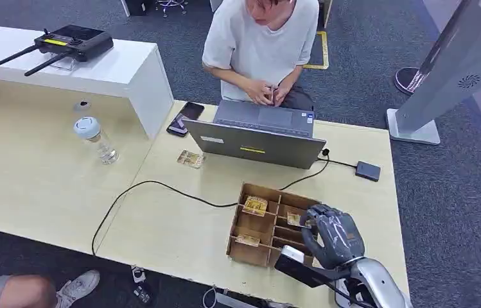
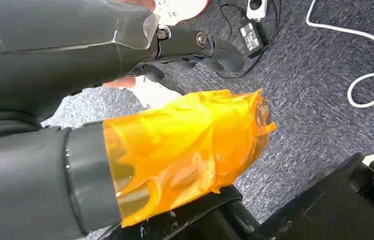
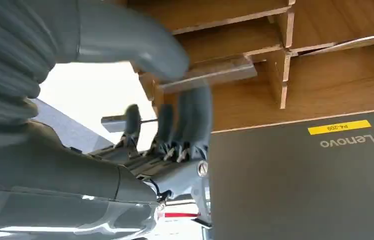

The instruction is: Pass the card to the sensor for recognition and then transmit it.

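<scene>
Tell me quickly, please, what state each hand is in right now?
Left hand: hanging down over the floor, holding nothing; open or shut cannot be told.
Right hand: over the wooden box, thumb and fingers closing on a card.

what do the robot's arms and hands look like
The right hand is grey with a ribbed cover, thick thumb and darker fingers, on a silver arm. The left hand is dark grey, one part wrapped in translucent orange film.

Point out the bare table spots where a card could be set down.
Free: the stretch between the water bottle, the black cable and the table's near edge; also right of the wooden tray, below the small black box. Crowded: around the laptop, phone and loose card.
</scene>
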Available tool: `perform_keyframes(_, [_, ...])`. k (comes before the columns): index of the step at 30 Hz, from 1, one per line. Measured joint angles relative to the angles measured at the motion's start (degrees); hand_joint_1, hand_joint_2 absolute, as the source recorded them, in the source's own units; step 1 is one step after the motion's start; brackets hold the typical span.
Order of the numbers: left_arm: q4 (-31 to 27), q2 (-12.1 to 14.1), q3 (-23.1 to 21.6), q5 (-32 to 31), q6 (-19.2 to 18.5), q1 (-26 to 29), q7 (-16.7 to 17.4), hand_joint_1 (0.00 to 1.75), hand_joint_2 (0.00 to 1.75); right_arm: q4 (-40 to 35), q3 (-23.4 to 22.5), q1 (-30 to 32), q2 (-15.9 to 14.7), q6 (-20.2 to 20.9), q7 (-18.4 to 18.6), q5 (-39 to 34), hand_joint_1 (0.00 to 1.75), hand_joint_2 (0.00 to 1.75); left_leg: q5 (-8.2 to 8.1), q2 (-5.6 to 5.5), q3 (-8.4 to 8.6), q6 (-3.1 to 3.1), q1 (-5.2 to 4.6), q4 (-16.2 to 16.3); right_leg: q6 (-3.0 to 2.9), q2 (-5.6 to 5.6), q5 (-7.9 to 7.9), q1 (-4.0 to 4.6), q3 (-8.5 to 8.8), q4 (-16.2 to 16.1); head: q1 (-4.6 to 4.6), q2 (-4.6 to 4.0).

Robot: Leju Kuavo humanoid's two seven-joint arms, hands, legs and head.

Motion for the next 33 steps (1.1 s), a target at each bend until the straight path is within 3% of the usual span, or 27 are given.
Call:
perform_keyframes(14, [0.0, 0.0, 0.0, 0.0, 0.0, 0.0, 0.0, 0.00, 0.00, 0.0, 0.0, -0.5, 0.0, 0.0, 0.0, 0.0, 1.47, 1.75, 0.00, 0.00, 0.01, 0.00, 0.00, 0.0, 0.00, 0.00, 0.00, 0.00, 0.01, 0.0, 0.02, 0.00])
perform_keyframes(17, [0.0, 0.0, 0.0, 0.0, 0.0, 0.0, 0.0, 0.00, 0.00, 0.0, 0.0, -0.5, 0.0, 0.0, 0.0, 0.0, 1.69, 1.75, 0.00, 0.00, 0.01, 0.00, 0.00, 0.0, 0.00, 0.00, 0.00, 0.00, 0.01, 0.0, 0.00, 0.00])
perform_keyframes(22, [0.0, 0.0, 0.2, 0.2, 0.0, 0.0, 0.0, 0.00, 0.00, -0.5, 0.0, -0.4, 0.0, -0.3, 0.0, -0.4, 1.75, 1.75, 0.00, 0.00, 0.01, 0.00, 0.00, 0.0, 0.00, 0.00, 0.00, 0.00, 0.01, 0.0, 0.00, 0.00])
perform_keyframes(33, [0.0, 0.0, 1.4, 1.1, 0.3, 0.0, 0.0, 0.00, 0.00, -9.1, -2.2, 1.1, 0.0, -2.9, -1.7, -3.5, 1.75, 1.75, 0.00, 0.01, 0.01, -0.01, 0.00, 0.0, 0.00, 0.00, 0.00, 0.00, -0.01, 0.0, 0.02, 0.00])
